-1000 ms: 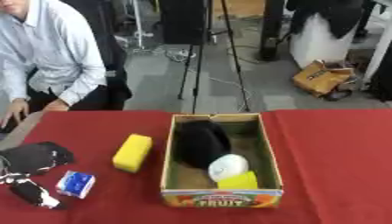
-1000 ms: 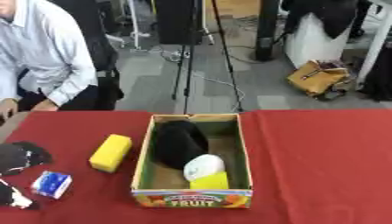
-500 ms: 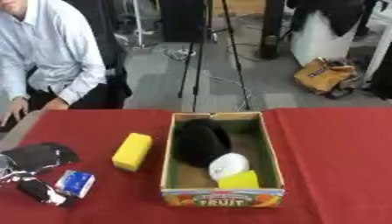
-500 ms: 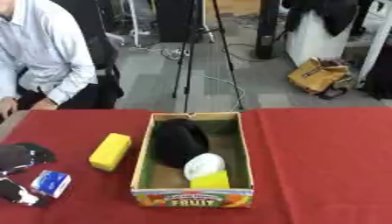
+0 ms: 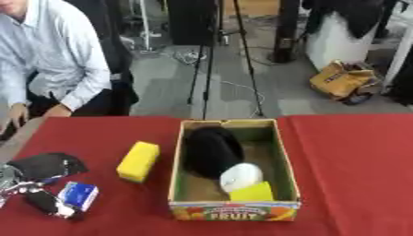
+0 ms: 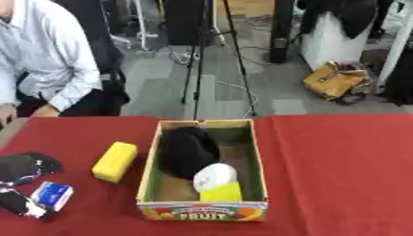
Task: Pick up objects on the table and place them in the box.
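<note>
Our left hand (image 5: 32,193) shows only partly at the left edge of the table, black with silver parts, and we cannot tell how its fingers stand or whether they close on anything. Our right hand shows in neither view. Just beside the left hand lies a small blue and white packet (image 5: 79,195), touching or nearly touching it; we cannot read its print. A dark, rounded thing (image 5: 47,164) lies behind the hand, its left side cut off by the frame in the right eye view.

The cardboard fruit box (image 5: 234,213) stands open in the middle of the red table (image 5: 355,161), its long axis running away from us. Inside, a black rounded object (image 5: 211,151) fills the far left part; a white rounded object (image 5: 240,177) leans against it, and a yellow piece (image 5: 251,192) sits at the near wall, its lower part hidden by the box front.

The yellow sponge block (image 5: 138,161) lies left of the box, apart from it, long axis pointing away and slightly rightwards. Right of the box the cloth is bare to the edge.
</note>
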